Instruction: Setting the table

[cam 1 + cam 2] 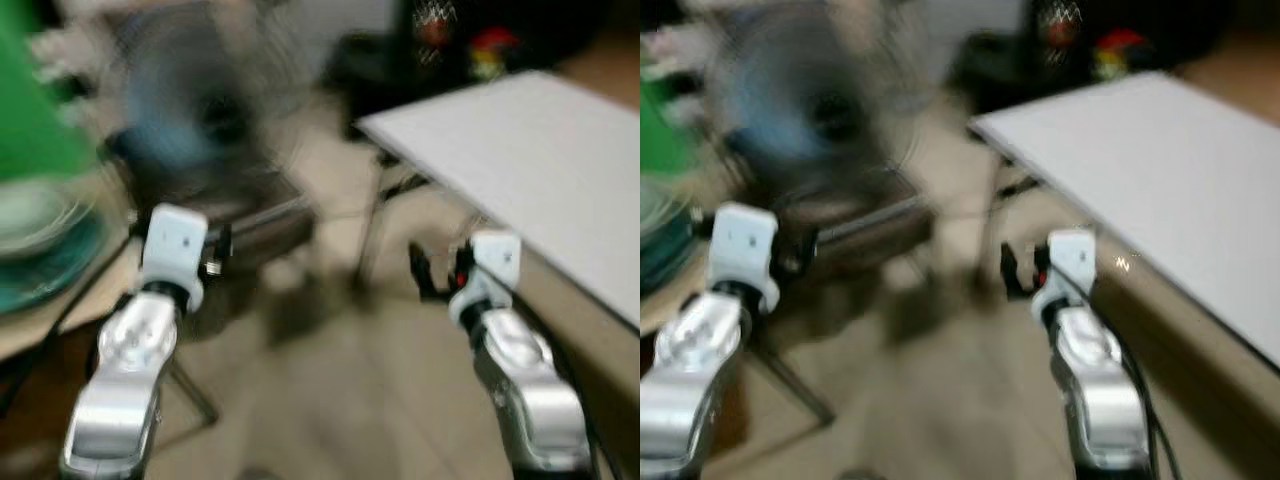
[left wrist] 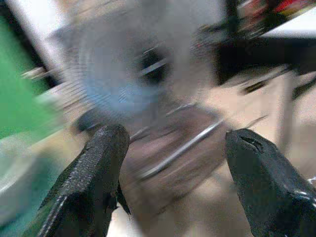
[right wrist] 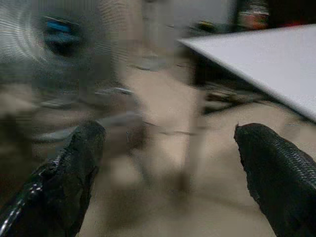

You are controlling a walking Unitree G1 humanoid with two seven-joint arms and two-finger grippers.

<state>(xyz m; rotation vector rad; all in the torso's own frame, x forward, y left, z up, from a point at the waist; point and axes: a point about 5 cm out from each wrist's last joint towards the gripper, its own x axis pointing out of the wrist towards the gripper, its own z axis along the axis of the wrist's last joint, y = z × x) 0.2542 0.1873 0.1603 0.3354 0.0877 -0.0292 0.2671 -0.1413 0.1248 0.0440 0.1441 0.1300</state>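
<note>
Nearest, both arms reach forward at mid height. The left gripper (image 2: 173, 182) has its jaws wide apart and holds nothing; the right gripper (image 3: 168, 177) is likewise spread and empty. Everything is smeared, which suggests the robot is walking or turning.

Just beyond the left arm, on the edge of a low counter (image 1: 60, 310), sit what look like stacked plates (image 1: 35, 235), pale over teal, the likely things to lay. To the right, a white counter (image 1: 540, 160) runs away, bare where it shows.

Further off stands a fan (image 1: 195, 95) over a dark frame.

Risk, as I judge it: turning blind, an arm could clip the plates or the white counter's edge.
</note>
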